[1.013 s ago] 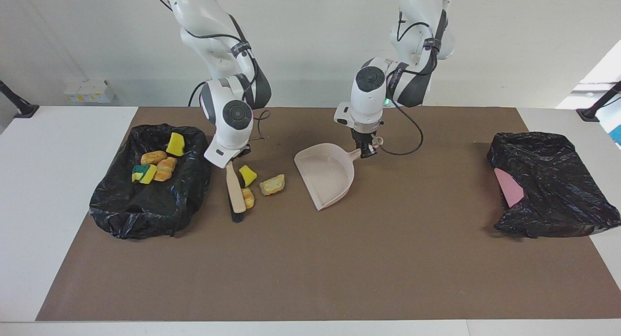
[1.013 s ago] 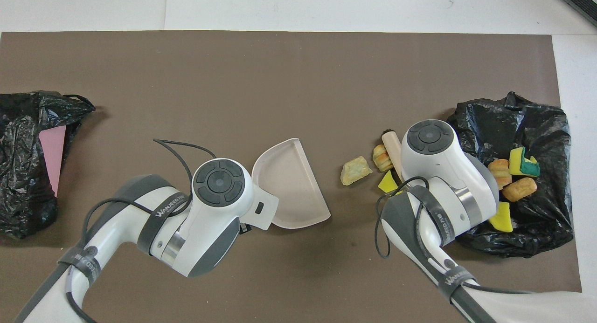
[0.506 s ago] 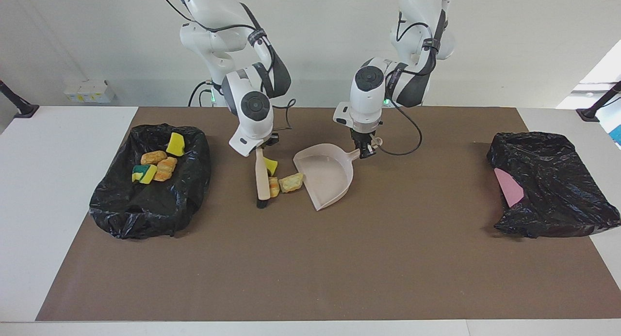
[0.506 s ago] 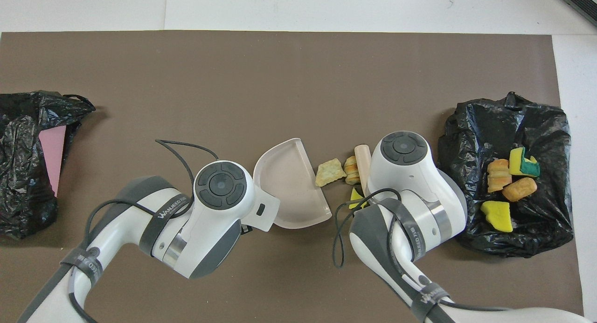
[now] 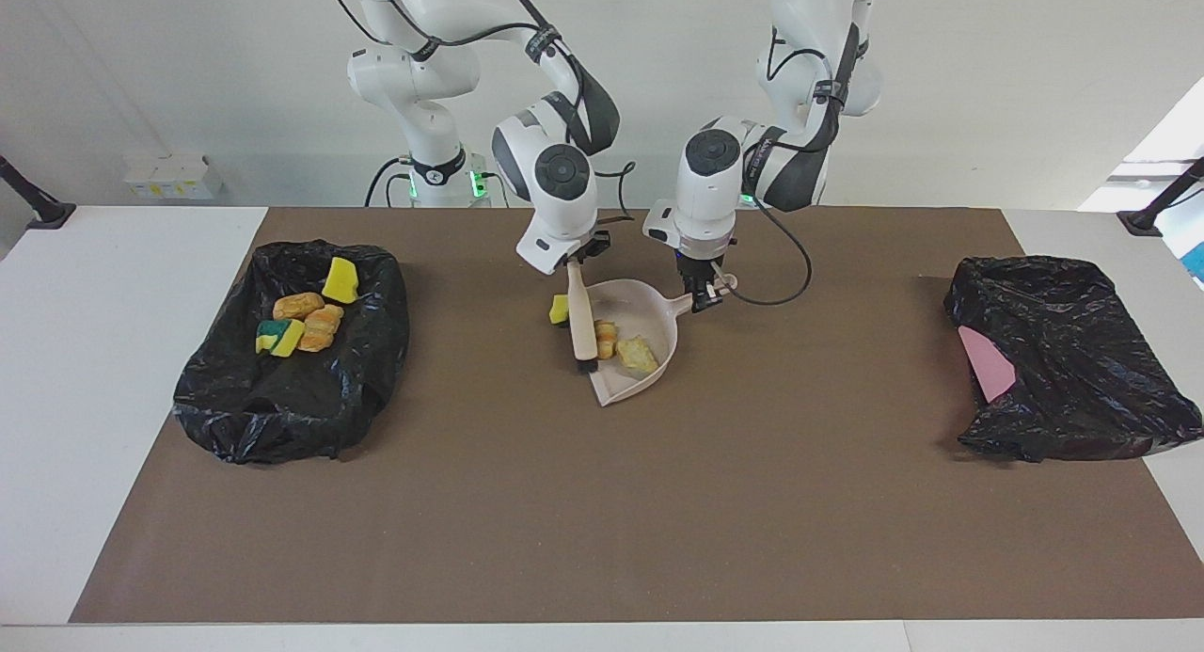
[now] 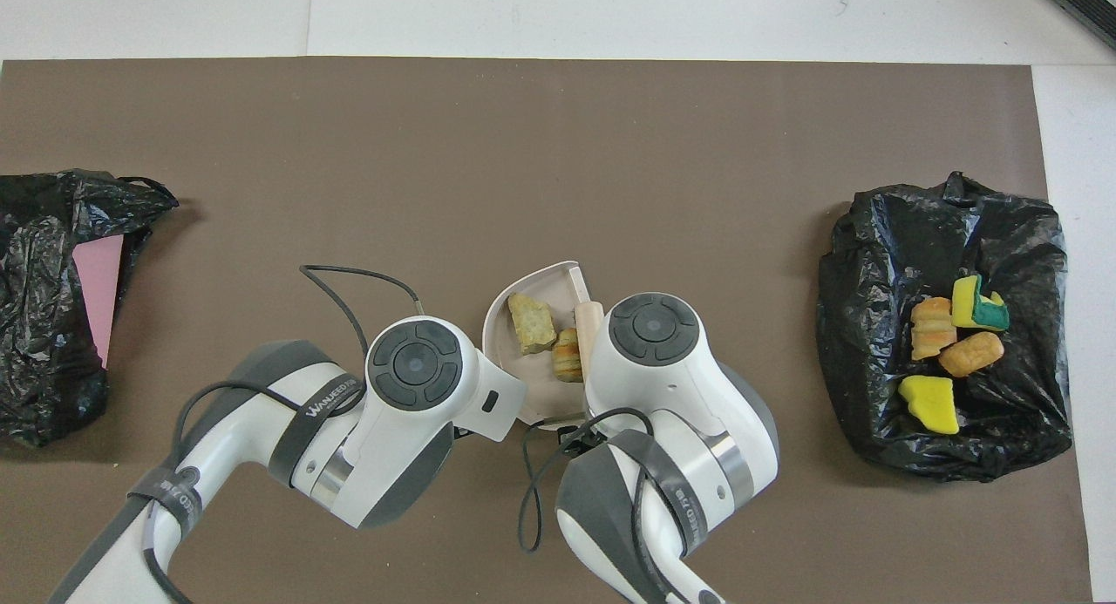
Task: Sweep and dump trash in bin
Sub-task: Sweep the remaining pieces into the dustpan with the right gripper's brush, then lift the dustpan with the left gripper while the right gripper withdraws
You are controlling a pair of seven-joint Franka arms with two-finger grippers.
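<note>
Trash: 2 pieces (image 5: 623, 347) lay in dustpan (image 5: 658, 315); right gripper (image 5: 576, 262) clenched brush (image 5: 582, 318) at pan's mouth, left gripper (image 5: 701, 294) gripped dustpan handle; 4 pieces (image 5: 306, 318) in black bin (image 5: 292, 403).

Dustpan (image 6: 514, 403) at desk centre contains two bread lumps (image 6: 567, 356); brush handle (image 6: 582, 323) lies across its rim. Both arm wrists overhang it.

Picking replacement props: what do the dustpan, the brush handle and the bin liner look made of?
Dustpan: smooth matte pale pink, likely moulded plastic. Brush handle: plain pale beige, looks like unpainted wood, possibly plastic. Bin liner: thin glossy black film, crinkled with highlights.
</note>
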